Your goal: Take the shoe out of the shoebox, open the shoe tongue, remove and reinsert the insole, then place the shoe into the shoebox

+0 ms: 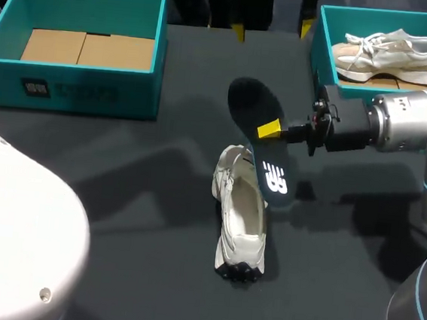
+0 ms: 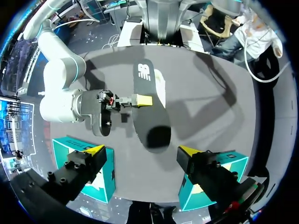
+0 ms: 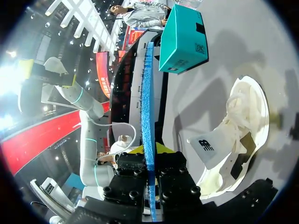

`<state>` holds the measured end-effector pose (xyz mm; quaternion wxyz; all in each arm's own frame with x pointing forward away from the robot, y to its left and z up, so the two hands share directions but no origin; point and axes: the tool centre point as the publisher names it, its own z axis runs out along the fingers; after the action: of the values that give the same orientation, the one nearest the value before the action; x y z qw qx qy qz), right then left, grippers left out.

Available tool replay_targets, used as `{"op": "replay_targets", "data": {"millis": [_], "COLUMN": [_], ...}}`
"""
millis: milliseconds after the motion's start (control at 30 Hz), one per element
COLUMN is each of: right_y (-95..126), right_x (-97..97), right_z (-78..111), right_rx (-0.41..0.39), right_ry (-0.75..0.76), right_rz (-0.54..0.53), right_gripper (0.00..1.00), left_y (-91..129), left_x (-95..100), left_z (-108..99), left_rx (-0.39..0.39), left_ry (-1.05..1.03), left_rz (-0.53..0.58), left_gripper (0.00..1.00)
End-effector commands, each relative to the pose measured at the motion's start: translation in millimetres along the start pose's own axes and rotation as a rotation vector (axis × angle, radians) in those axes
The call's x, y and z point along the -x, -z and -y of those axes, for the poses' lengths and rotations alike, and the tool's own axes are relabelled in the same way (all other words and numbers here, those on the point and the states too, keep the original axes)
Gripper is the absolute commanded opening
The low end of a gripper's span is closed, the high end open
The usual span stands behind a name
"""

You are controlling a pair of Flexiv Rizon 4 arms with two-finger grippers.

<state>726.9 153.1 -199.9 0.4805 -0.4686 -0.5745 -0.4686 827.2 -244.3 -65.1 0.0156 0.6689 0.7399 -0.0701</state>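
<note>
A white shoe (image 1: 240, 212) lies on the dark table, its opening facing up. My right gripper (image 1: 269, 129) is shut on the black insole (image 1: 254, 115) at its middle and holds it above the table. The insole's logo end hangs just over the shoe's far right side. In the right wrist view the insole (image 3: 148, 107) stands edge-on between the fingers (image 3: 138, 150), and the shoe (image 3: 243, 126) lies beside it. My left gripper (image 2: 141, 151) hangs open and empty high above the table, looking down on the insole (image 2: 148, 116) and the shoe (image 2: 161, 84).
An open teal shoebox (image 1: 69, 89) with a cardboard floor stands at the back left. A second teal box (image 1: 323, 42) at the back right holds another pale shoe (image 1: 391, 47). My left arm's white housing (image 1: 17, 232) fills the front left corner.
</note>
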Motion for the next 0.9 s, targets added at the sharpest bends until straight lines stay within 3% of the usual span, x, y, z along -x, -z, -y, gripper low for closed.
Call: {"op": "replay_targets", "data": {"millis": [33,267,567,733,900], "right_y": [-1.2,-1.2,-1.2,-1.2,-1.2], "right_x": [-0.2,-0.2,-0.2,-0.2,-0.2], "right_z": [0.6,0.6,0.6,0.6,0.6], "right_rx": [0.002,0.002,0.002,0.002,0.002], "right_ry": [-0.001,-0.001,-0.001,-0.001,-0.001], "right_rz": [0.002,0.002,0.002,0.002,0.002], "right_gripper": [0.0,0.0,0.0,0.0,0.0], "left_y": [2.7,8.1,-6.5,-15.6,-15.6], "left_x": [-40.2,-68.4,-82.2,-96.6,-96.6], "left_z": [7.0,19.8,35.2,42.7,42.7], "left_rx": [0.0,-0.014,-0.025,-0.017,-0.017], "left_ry": [0.001,-0.024,-0.053,-0.086,-0.086], "left_rz": [0.24,0.495,0.74,0.929,0.929], "left_gripper": [1.0,1.0,1.0,1.0,1.0]}}
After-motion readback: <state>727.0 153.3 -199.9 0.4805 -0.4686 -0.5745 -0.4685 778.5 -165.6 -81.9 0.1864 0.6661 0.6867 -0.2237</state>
